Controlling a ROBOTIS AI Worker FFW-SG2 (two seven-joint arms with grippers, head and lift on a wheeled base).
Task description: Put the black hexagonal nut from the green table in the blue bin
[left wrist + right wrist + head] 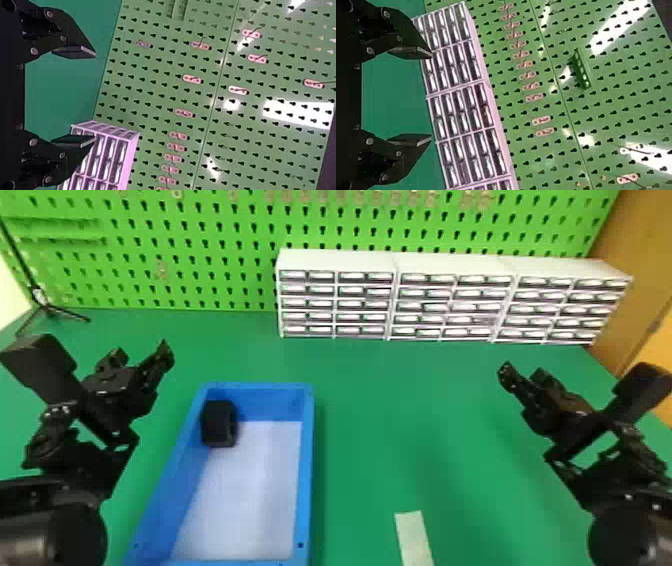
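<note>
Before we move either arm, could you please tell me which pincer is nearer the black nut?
The left pincer: it hangs left of the blue bin, whose back-left corner holds the nut, while the right pincer is to the bin's right.

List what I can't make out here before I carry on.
- Black hexagonal nut: underside, hidden by its own body, head view.
- Blue bin: near end, cut off by the head view's bottom edge.
- Pale strip: near end, cut off by that same edge.
- Drawer cabinets: contents, too small behind their fronts, head view.

Green table (380,440) holds blue bin (307,470), strip (414,537), drawers (450,265) — and tripod (46,308).
</note>
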